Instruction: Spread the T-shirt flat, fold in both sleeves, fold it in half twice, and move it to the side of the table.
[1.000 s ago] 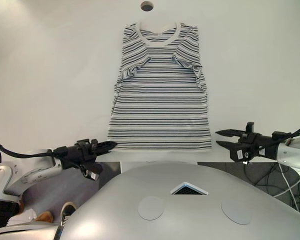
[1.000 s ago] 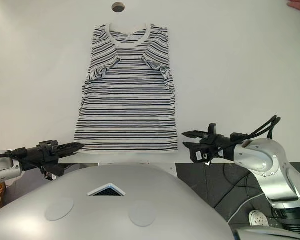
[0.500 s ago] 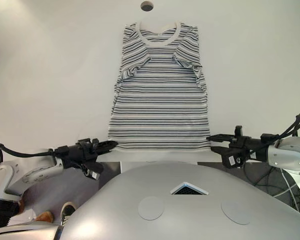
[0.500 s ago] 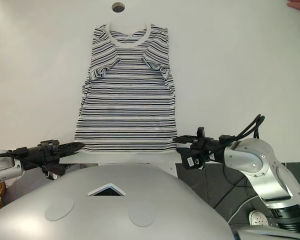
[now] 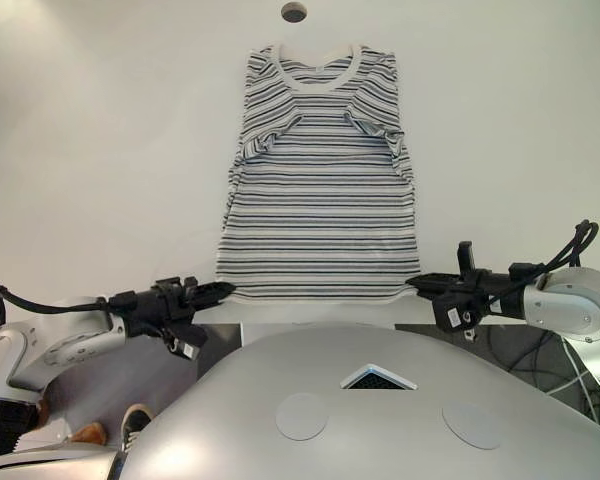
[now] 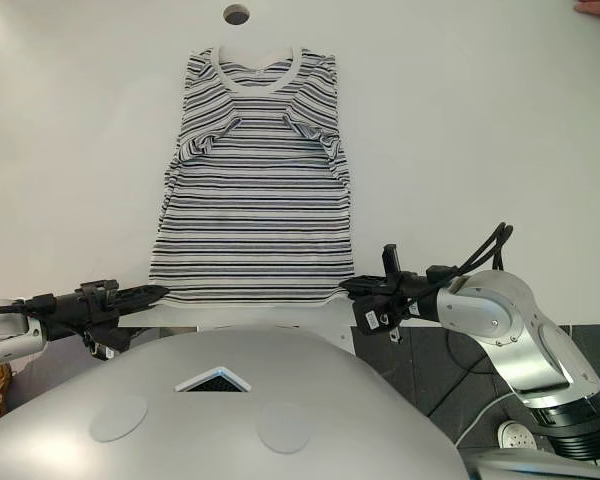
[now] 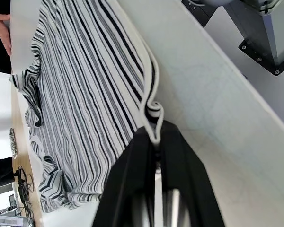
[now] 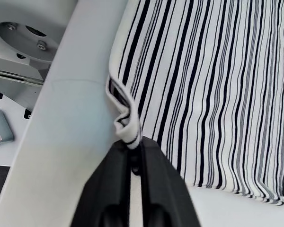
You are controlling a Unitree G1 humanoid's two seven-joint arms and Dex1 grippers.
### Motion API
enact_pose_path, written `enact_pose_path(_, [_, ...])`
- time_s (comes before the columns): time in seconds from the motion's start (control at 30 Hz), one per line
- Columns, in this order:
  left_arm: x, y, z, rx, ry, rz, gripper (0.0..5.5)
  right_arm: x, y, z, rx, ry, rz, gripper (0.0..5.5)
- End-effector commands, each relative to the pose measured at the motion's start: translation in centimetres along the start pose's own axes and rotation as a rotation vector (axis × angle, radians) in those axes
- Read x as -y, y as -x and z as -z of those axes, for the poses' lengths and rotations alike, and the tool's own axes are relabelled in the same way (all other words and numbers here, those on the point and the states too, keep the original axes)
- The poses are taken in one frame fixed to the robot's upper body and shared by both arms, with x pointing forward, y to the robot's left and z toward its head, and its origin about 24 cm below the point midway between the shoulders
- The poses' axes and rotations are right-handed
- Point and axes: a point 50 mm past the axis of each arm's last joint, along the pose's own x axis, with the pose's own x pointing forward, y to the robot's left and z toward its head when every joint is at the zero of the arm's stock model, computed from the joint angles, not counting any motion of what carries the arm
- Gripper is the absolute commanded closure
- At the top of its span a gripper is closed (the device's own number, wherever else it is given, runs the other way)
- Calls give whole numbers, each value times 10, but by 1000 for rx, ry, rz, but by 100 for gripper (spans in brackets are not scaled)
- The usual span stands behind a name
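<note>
Right wrist view told it: the right tool (image 8: 132, 144) had slid in and pinched the hem corner of the black-and-white striped cotton T-shirt (image 5: 320, 190), while the left tool (image 7: 154, 137) stayed clamped on the opposite corner. The shirt lay flat on the white surface (image 5: 100, 150), sleeves in, ready for halving.

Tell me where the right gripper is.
In the left eye view, the right gripper sits at the table's near edge, right side, shut on the T-shirt's hem corner.

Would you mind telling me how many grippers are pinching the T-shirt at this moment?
2. The left gripper pinches the left corner of the near hem of the T-shirt; the right gripper pinches that hem's right corner.
</note>
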Motion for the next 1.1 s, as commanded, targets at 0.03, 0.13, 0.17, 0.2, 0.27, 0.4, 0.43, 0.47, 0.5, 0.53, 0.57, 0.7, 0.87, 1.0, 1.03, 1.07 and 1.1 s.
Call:
enact_pose_path(0.03, [-4, 2, 0, 5, 22, 0, 550, -2, 2, 2, -22, -3, -24, 549])
enact_pose_path(0.13, [-12, 2, -5, 34, 86, -52, 550, 0, 8, 1, 5, -35, 20, 549])
enact_pose_path(0.17, [-17, 3, -7, 48, 116, -74, 550, 0, 10, -1, 28, -54, 35, 549])
enact_pose_path(0.2, [-21, 4, -9, 62, 148, -91, 550, -1, 12, -3, 51, -72, 45, 549])
enact_pose_path(0.27, [-30, 8, -12, 87, 221, -118, 550, -3, 16, -6, 87, -106, 57, 549])
enact_pose_path(0.4, [-43, 19, -14, 146, 426, -206, 550, 5, 31, -5, 126, -147, 167, 549])
enact_pose_path(0.43, [-43, 22, -13, 155, 461, -219, 550, 6, 35, -5, 138, -155, 195, 549])
enact_pose_path(0.47, [-43, 25, -13, 164, 500, -228, 550, 6, 39, -5, 152, -163, 216, 549])
enact_pose_path(0.5, [-42, 28, -16, 184, 532, -231, 550, 5, 44, -6, 167, -165, 236, 549])
enact_pose_path(0.53, [-40, 32, -20, 210, 572, -230, 550, 4, 49, -8, 185, -167, 261, 549])
enact_pose_path(0.57, [-39, 36, -23, 230, 597, -225, 550, 4, 53, -10, 199, -167, 281, 549])
enact_pose_path(0.7, [-34, 55, -36, 309, 673, -199, 550, 0, 70, -14, 225, -170, 369, 549])
enact_pose_path(0.87, [-40, 65, -53, 413, 672, -272, 550, -10, 80, -29, 282, -163, 407, 549])
enact_pose_path(1.0, [-36, 65, -54, 401, 628, -283, 550, -9, 80, -34, 302, -136, 396, 549])
enact_pose_path(1.03, [-37, 63, -50, 386, 612, -302, 550, -6, 79, -32, 294, -131, 400, 549])
enact_pose_path(1.07, [-41, 57, -40, 330, 556, -347, 550, 3, 77, -28, 273, -114, 427, 549])
enact_pose_path(1.1, [-46, 50, -30, 284, 526, -398, 550, 14, 75, -24, 252, -104, 467, 549])
